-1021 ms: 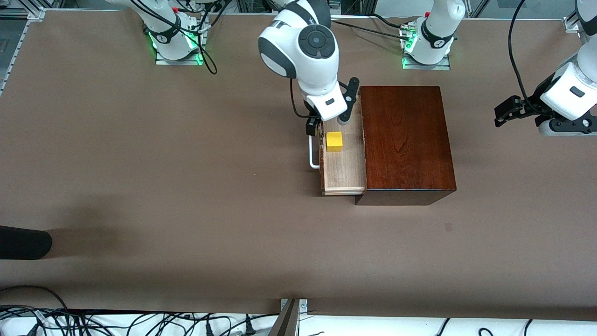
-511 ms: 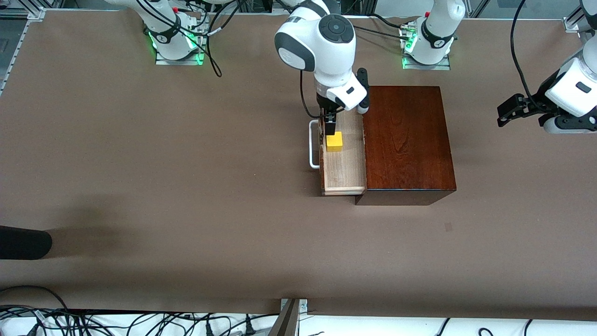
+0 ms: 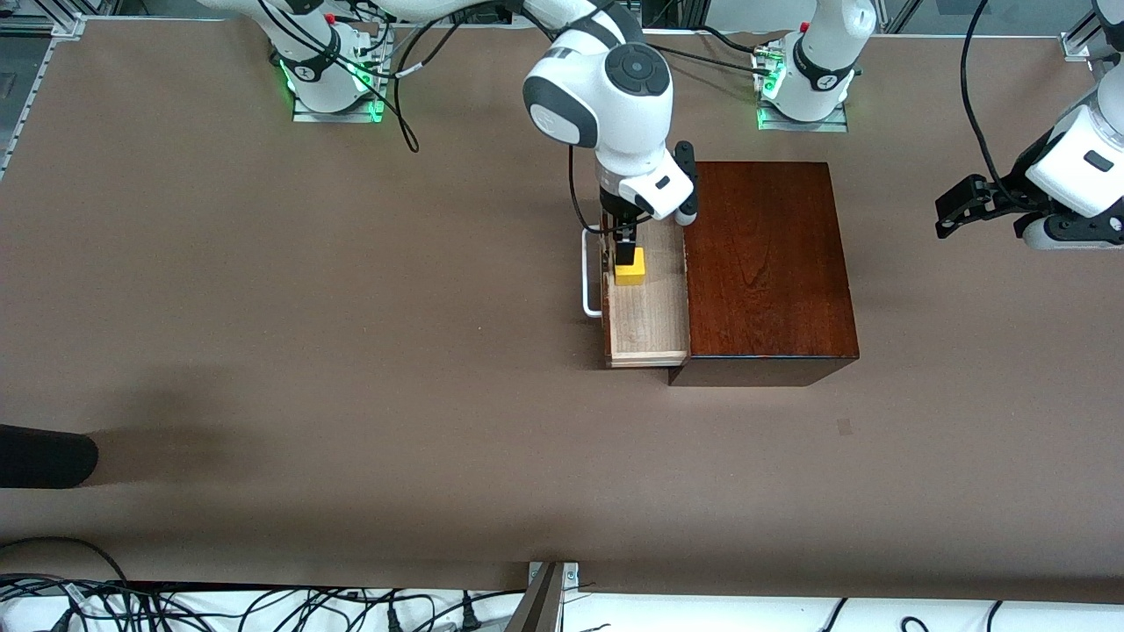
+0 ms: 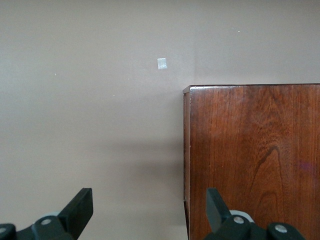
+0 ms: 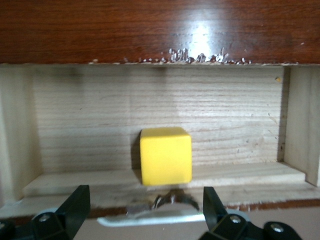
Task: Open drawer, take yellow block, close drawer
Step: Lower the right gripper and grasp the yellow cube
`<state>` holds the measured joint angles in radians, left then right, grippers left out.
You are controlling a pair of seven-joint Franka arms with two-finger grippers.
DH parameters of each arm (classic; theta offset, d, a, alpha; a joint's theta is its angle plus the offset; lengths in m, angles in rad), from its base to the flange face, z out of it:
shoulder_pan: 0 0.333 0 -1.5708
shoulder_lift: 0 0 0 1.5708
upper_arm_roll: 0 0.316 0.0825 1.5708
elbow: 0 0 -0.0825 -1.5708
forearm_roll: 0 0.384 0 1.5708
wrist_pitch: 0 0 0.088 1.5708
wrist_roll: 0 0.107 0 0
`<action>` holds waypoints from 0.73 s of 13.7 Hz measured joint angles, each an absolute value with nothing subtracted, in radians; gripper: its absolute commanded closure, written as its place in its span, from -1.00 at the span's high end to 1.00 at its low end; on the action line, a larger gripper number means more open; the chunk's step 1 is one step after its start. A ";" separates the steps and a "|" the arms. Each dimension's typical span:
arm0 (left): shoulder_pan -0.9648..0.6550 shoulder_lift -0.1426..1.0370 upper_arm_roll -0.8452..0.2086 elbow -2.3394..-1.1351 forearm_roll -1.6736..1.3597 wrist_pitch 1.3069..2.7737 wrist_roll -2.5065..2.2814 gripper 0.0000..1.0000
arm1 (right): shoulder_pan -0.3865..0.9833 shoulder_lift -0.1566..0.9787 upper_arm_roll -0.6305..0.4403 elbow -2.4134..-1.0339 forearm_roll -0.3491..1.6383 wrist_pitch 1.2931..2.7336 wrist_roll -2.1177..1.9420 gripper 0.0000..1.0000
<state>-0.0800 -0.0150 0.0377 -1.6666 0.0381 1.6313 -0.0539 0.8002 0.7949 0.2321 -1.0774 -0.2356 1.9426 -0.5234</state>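
Note:
The drawer (image 3: 645, 320) stands pulled out of the mahogany box (image 3: 764, 263) toward the right arm's end, its white loop handle (image 3: 590, 281) in front. The yellow block (image 3: 630, 270) lies in the tray close to the drawer front. My right gripper (image 3: 623, 250) hangs open just over the block. In the right wrist view the block (image 5: 165, 156) sits on the pale tray (image 5: 90, 135) between the spread fingers of the right gripper (image 5: 145, 197), untouched, with the handle (image 5: 150, 216) below it. My left gripper (image 3: 953, 215) waits open in the air over the left arm's end of the table.
The left wrist view shows the left gripper (image 4: 148, 197) over a corner of the box (image 4: 255, 150) and bare table with a small pale mark (image 4: 162, 63). A dark rounded object (image 3: 44, 456) lies at the table's edge at the right arm's end. Cables run along the near edge.
My right gripper has swung from the drawer's handle to above the yellow block and come lower. The drawer and block have not moved. The left arm has barely shifted.

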 measured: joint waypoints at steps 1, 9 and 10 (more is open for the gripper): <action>-0.081 -0.015 0.038 -1.667 0.038 1.631 -0.054 1.00 | 0.800 0.817 0.232 -1.060 -0.236 1.951 -0.523 1.00; -0.084 -0.015 0.038 -1.650 0.038 1.631 -0.055 1.00 | 0.804 0.878 0.233 -1.018 -0.236 2.000 -0.523 1.00; -0.085 -0.015 0.038 -1.645 0.038 1.631 -0.055 1.00 | 0.804 0.884 0.233 -1.018 -0.236 2.007 -0.523 1.00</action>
